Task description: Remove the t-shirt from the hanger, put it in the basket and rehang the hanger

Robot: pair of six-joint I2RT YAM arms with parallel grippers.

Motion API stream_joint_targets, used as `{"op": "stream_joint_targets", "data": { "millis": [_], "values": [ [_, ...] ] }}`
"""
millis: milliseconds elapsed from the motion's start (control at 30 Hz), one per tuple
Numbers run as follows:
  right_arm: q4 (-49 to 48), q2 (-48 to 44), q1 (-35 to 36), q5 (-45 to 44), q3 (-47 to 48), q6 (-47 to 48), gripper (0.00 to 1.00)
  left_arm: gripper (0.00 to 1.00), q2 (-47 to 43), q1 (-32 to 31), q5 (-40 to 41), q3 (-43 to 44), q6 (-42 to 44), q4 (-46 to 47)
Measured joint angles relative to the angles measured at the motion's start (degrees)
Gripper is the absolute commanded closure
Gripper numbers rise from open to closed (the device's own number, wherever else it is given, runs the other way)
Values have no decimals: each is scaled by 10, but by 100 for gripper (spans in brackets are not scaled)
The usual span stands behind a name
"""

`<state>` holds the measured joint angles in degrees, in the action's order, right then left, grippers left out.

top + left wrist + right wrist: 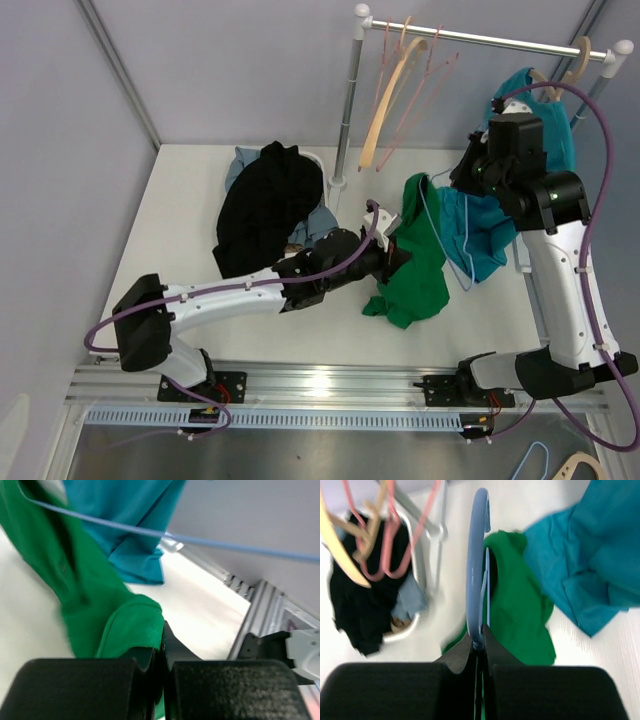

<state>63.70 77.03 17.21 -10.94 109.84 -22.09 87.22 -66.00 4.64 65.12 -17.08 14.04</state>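
A green t-shirt [420, 262] hangs from a thin blue hanger [434, 214] and droops onto the white table. My left gripper [398, 250] is shut on a fold of the green t-shirt [132, 625] at its left side. In the left wrist view the hanger wire [200, 541] crosses above. My right gripper [462, 175] is above and to the right, shut on the blue hanger's hook [476, 555], with the green t-shirt [515, 605] below it.
A teal shirt [485, 235] hangs on a wooden hanger from the rack bar [480, 38] at the right. Pink and wooden hangers [400, 90] hang on the bar. A white basket [313, 157] with black clothes [262, 205] stands back left beside the rack pole [347, 110].
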Motion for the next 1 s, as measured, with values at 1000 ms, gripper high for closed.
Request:
{"op": "stream_joint_targets", "data": {
  "millis": [1000],
  "values": [
    [-180, 185, 7, -152, 179, 111, 100, 99, -264, 337, -135, 306, -43, -509]
  ]
}}
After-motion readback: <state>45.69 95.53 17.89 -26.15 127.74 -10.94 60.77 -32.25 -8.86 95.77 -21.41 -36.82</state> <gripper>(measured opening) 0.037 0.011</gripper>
